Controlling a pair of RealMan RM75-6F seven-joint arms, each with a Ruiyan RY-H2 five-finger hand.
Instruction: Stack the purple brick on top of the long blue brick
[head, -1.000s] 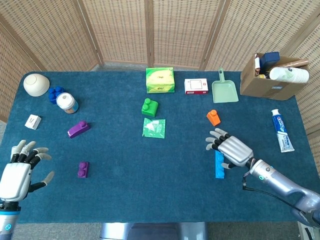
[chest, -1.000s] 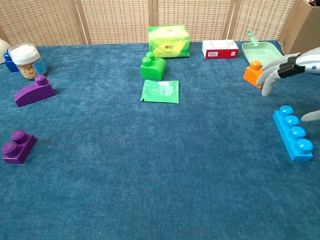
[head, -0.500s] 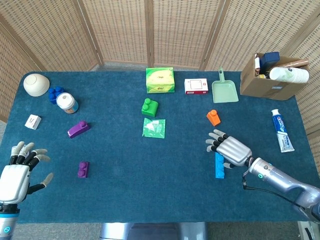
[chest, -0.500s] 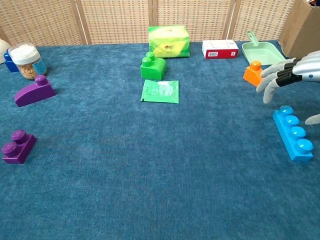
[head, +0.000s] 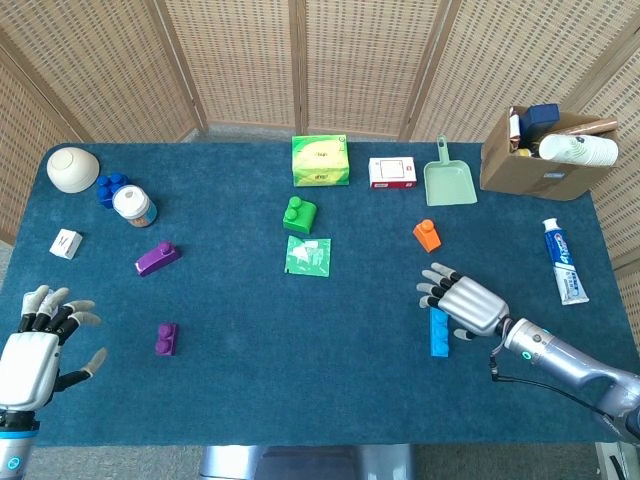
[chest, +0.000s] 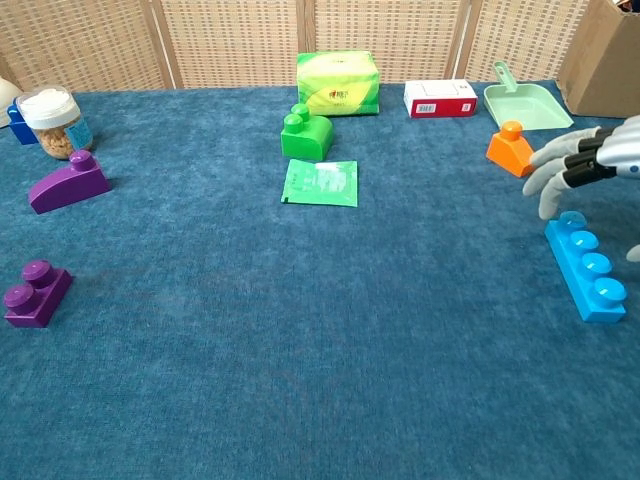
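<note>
A small purple brick (head: 166, 339) (chest: 35, 294) lies near the table's front left. A sloped purple brick (head: 157, 258) (chest: 68, 182) lies further back. The long blue brick (head: 438, 331) (chest: 587, 265) lies flat at the right, its studs up. My right hand (head: 463, 303) (chest: 590, 160) hovers over the blue brick's far end and right side, its fingers spread and holding nothing. My left hand (head: 35, 350) is at the front left corner, left of the small purple brick, fingers apart and empty. The chest view does not show it.
A green brick (head: 298, 214), a green packet (head: 308, 255) and an orange brick (head: 427, 235) lie mid-table. At the back stand a tissue box (head: 320, 160), a red-white box (head: 391, 172), a dustpan (head: 449, 181) and a cardboard box (head: 540, 160). Toothpaste (head: 565, 262) is far right; a jar (head: 132, 205) and a bowl (head: 72, 168) are back left.
My right hand has shifted a little to the right and nearer, still over the blue brick. My left hand has stayed where it was. No brick has moved.
</note>
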